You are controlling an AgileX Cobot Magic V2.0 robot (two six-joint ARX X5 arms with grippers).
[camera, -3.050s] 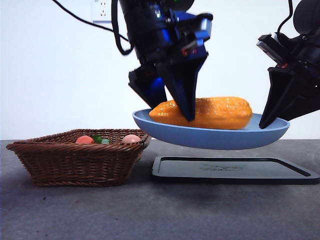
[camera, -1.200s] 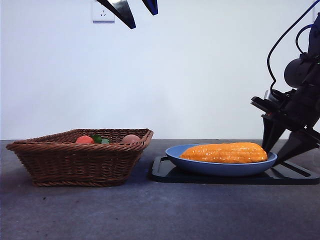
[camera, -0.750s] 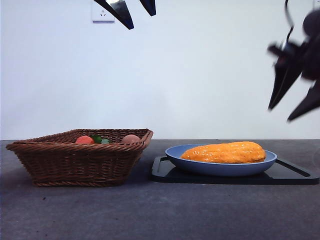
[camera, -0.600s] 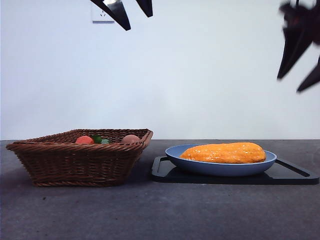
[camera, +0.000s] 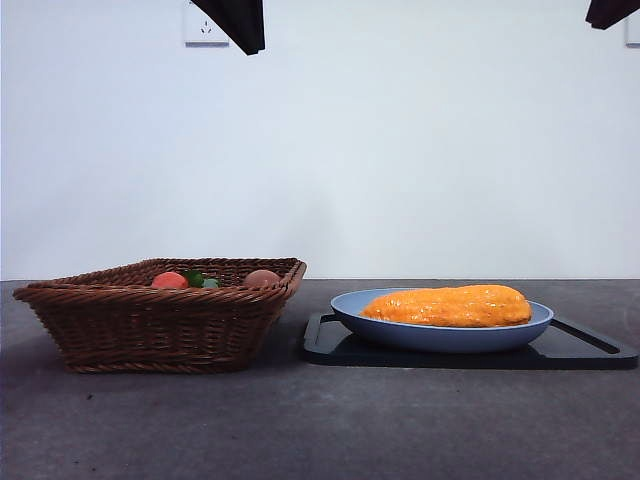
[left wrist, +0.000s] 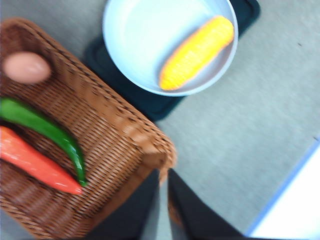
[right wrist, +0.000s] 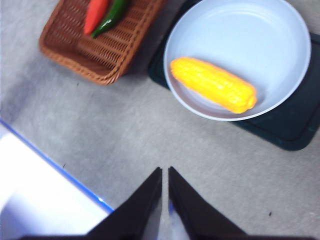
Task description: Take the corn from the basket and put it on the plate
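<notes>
The orange-yellow corn (camera: 447, 305) lies in the blue plate (camera: 440, 335), which rests on a black tray. The wrist views look down on the same corn (left wrist: 196, 51) (right wrist: 214, 84) inside the plate (left wrist: 140, 45) (right wrist: 250, 35). To the left stands the brown wicker basket (camera: 150, 315) (left wrist: 110, 145) (right wrist: 107, 50). High above it, my left gripper (left wrist: 162, 175) is shut and holds nothing, showing as a black tip (camera: 238, 20) at the top edge. My right gripper (right wrist: 165, 172) is also shut and empty, raised high, with only a tip (camera: 612, 10) at the top right corner.
The basket holds a red pepper (left wrist: 35, 162), a green pepper (left wrist: 50, 132) and a peach-coloured round fruit (left wrist: 26, 67). The flat black tray (camera: 570, 350) lies under the plate. A white wall with a socket (camera: 205, 22) stands behind the grey table.
The right gripper rose from beside the plate up to the top right corner. The left gripper's tips closed together and moved well higher, up to the top edge. Corn and plate were set down on the tray.
</notes>
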